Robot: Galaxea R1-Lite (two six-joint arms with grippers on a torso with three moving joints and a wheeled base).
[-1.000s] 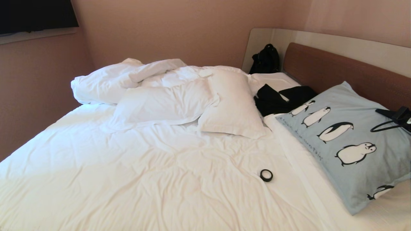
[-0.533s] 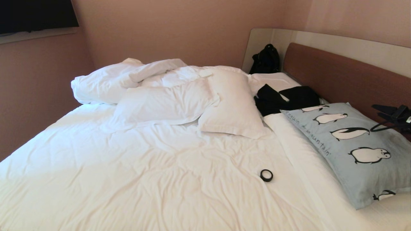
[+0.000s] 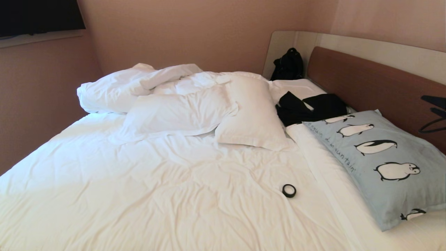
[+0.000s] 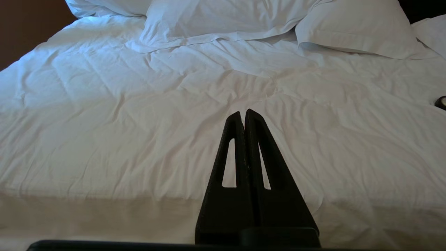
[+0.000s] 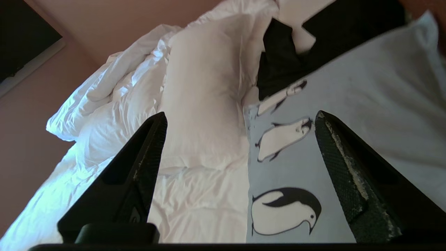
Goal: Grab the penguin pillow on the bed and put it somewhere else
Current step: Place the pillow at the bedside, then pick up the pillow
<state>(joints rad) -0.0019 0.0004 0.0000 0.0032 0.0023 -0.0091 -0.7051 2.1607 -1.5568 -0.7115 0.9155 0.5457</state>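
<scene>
Now the right end effector (image 5: 240,118) hangs above the penguin pillow (image 3: 383,164), a rectangular pale blue cushion with a flanged edge, a row of black-and-white penguins and small dark lettering. Its two black fingers (image 5: 352,174) stand wide apart with nothing between them, and neither touches the fabric. Only a sliver of this end effector (image 3: 433,109) shows at the right edge of the head view, in front of the brown headboard panel (image 3: 366,83).

Below the spread fingers the penguin pillow lies flat on the bed (image 3: 156,181), a wide bed with wrinkled white sheets, close beside the headboard. Beyond the fingertips, touching the pillow's far corner, a crumpled black garment (image 3: 306,106) rests on the sheet. To the other side of that, a plain white pillow (image 3: 251,111) leans against a second white pillow (image 3: 174,111) and the rumpled white duvet (image 3: 115,87). A small black ring of tape (image 3: 289,190) sits on the sheet, well apart from the end effector and near the penguin pillow's long edge. A black bag (image 3: 287,64) stands at the far corner of the bed frame.

The left end effector (image 4: 243,115) is held low over the near part of the bed, its fingers pressed together on nothing.
</scene>
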